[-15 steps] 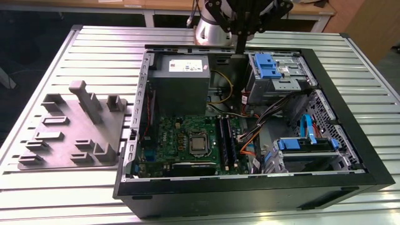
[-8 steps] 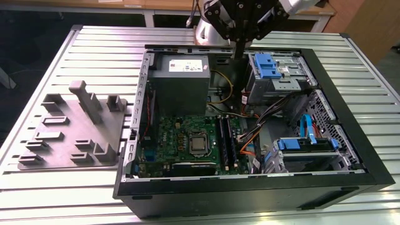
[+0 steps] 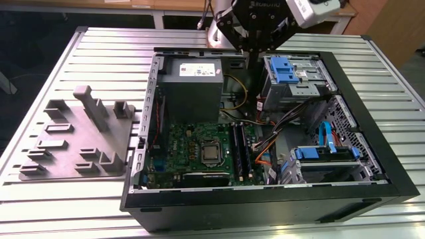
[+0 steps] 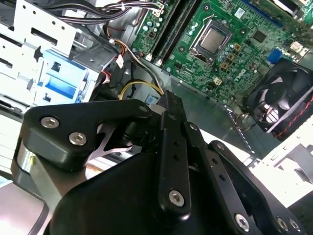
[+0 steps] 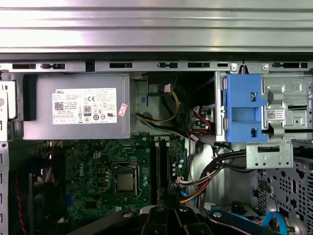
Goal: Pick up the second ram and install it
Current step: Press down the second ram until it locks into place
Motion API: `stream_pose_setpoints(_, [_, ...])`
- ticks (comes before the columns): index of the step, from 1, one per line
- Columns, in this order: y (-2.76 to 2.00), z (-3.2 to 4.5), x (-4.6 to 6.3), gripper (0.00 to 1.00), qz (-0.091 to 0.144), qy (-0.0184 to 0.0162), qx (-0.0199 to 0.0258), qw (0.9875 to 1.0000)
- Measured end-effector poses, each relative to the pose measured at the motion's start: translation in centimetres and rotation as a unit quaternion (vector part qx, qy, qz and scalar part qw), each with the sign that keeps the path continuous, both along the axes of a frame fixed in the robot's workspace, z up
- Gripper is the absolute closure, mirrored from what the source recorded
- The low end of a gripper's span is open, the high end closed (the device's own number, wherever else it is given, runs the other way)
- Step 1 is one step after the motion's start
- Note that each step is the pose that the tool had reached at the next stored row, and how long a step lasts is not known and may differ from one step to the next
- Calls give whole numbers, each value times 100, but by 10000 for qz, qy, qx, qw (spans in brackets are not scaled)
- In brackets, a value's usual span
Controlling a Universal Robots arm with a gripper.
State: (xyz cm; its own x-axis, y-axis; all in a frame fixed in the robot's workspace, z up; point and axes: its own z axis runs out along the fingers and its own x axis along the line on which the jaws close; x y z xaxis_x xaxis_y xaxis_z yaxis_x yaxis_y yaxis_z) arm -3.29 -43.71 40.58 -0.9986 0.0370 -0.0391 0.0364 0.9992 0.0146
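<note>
Second wrist view shows the claw (image 4: 166,105) with fingers pressed together, holding nothing, above the motherboard (image 4: 230,44).

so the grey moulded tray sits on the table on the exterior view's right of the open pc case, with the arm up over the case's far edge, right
Not quite. In the exterior view the grey moulded tray sits on the table on the exterior view's left of the open PC case, not the right. The rest holds: the arm is up over the case's far edge.
</note>
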Motion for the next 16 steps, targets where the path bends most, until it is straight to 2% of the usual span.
stream_pose_setpoints(16, [0, -291, 0, 90, 0, 0, 0, 10000])
